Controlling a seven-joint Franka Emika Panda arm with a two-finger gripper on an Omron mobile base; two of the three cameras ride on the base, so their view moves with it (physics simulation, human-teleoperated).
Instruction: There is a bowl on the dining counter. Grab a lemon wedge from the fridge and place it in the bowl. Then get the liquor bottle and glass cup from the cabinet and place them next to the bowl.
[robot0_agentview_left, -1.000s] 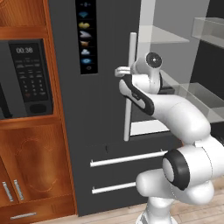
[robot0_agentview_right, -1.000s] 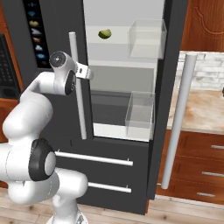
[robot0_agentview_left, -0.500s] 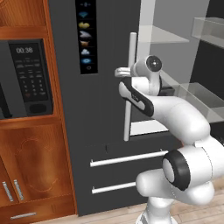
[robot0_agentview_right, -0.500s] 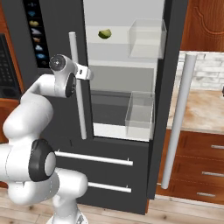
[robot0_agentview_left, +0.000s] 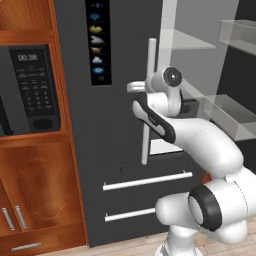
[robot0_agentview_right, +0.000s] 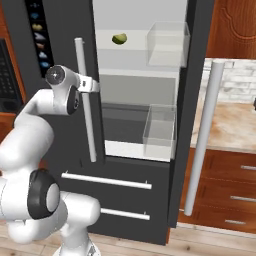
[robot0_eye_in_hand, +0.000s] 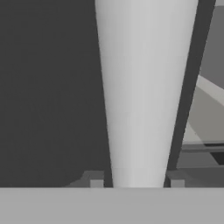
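A green lemon wedge (robot0_agentview_right: 119, 38) lies on the upper shelf inside the fridge. My gripper (robot0_eye_in_hand: 136, 183) is shut on the left fridge door's vertical grey handle (robot0_eye_in_hand: 140, 87), with a fingertip (robot0_eye_in_hand: 96, 181) pressed against each side of the bar. From the base, the gripper (robot0_agentview_left: 137, 86) meets that handle (robot0_agentview_left: 149, 100) a little above its middle; from the other side the gripper (robot0_agentview_right: 91, 86) holds the same handle (robot0_agentview_right: 86, 115). The right fridge door (robot0_agentview_right: 192, 100) stands open. The bowl, liquor bottle and glass cup are out of view.
Clear bins (robot0_agentview_right: 167, 42) hang on the open door, whose long handle (robot0_agentview_right: 202, 140) juts out in front of a stone counter (robot0_agentview_right: 230, 125). A microwave (robot0_agentview_left: 32, 85) sits in wooden cabinets (robot0_agentview_left: 40, 190) at left. Two drawer bars (robot0_agentview_left: 147, 181) run below.
The jaws have closed from wide open onto the left door handle. The arm has barely moved, and the left fridge door has started to swing open.
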